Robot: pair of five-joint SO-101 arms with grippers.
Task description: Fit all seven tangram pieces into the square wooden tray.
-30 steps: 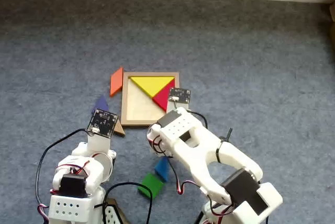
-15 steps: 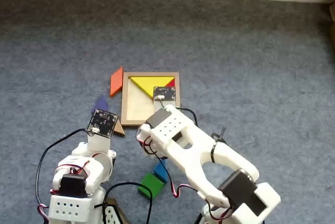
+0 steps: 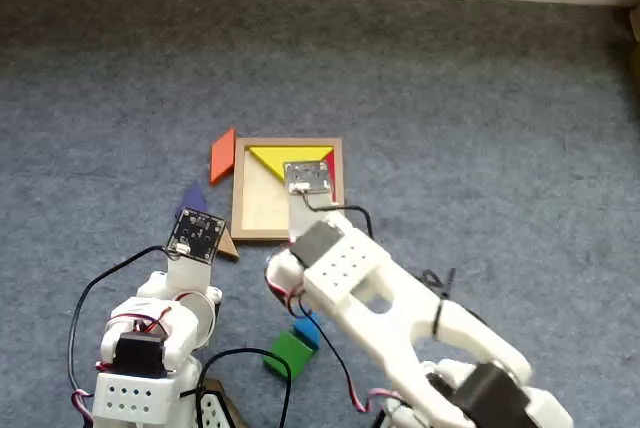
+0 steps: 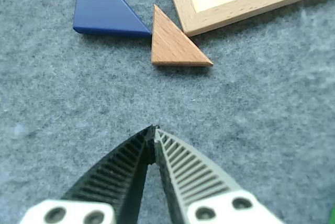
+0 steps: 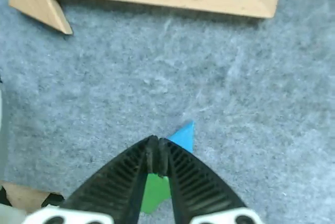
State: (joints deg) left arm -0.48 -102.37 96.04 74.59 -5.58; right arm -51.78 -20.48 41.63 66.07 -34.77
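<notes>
both jaws clenched empty above open carpet, near the tray edge.

The left arm sits folded at the near left, its left hand pointing down, closed tip to tip and empty. The right arm lies stretched forward and leftward. The right hand is likewise closed, apparently empty.
</notes>
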